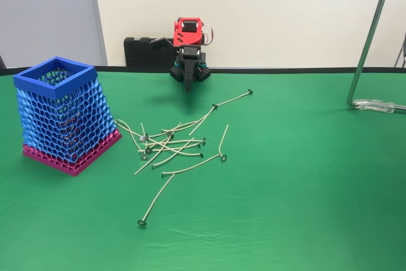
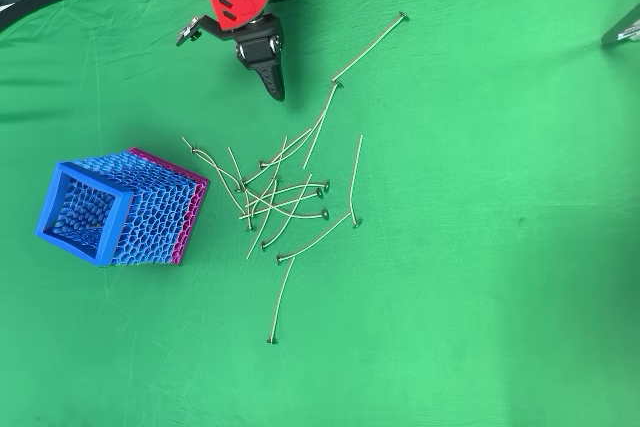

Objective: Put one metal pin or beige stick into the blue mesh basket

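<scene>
The blue mesh basket (image 1: 63, 115) (image 2: 115, 207) stands upright at the left of the green table, with a blue square rim and a magenta base. Several thin beige pins lie scattered in a loose pile (image 1: 171, 144) (image 2: 285, 197) in the middle. One pin (image 1: 233, 99) (image 2: 370, 45) lies apart toward the back. One more (image 1: 157, 200) (image 2: 280, 302) lies nearest the front. My gripper (image 1: 188, 87) (image 2: 276, 87) hangs on the red and black arm at the back, tip pointing down, fingers together and holding nothing, well behind the pile.
A metal stand leg (image 1: 371, 42) with a clear foot (image 1: 380, 106) sits at the back right. A black box (image 1: 147, 52) stands behind the arm by the wall. Bare green cloth (image 1: 304, 188) spreads over the right and front.
</scene>
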Controlling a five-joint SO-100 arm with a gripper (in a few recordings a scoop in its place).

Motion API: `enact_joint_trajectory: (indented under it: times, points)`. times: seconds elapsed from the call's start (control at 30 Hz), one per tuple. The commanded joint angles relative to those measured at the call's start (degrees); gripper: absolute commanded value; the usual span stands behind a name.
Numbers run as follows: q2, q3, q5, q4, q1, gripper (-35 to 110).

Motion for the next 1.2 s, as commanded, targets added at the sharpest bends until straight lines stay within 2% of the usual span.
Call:
enact_joint_trajectory:
  times: [0.0,0.93,1.17]
  points:
    - [0.53,0.26,-0.88,0.70,-1.05,1]
    - [0.53,-0.26,-0.62,0.70,-1.05,0]
    - [0.53,-9.14,0.88,8.35,-1.23,0]
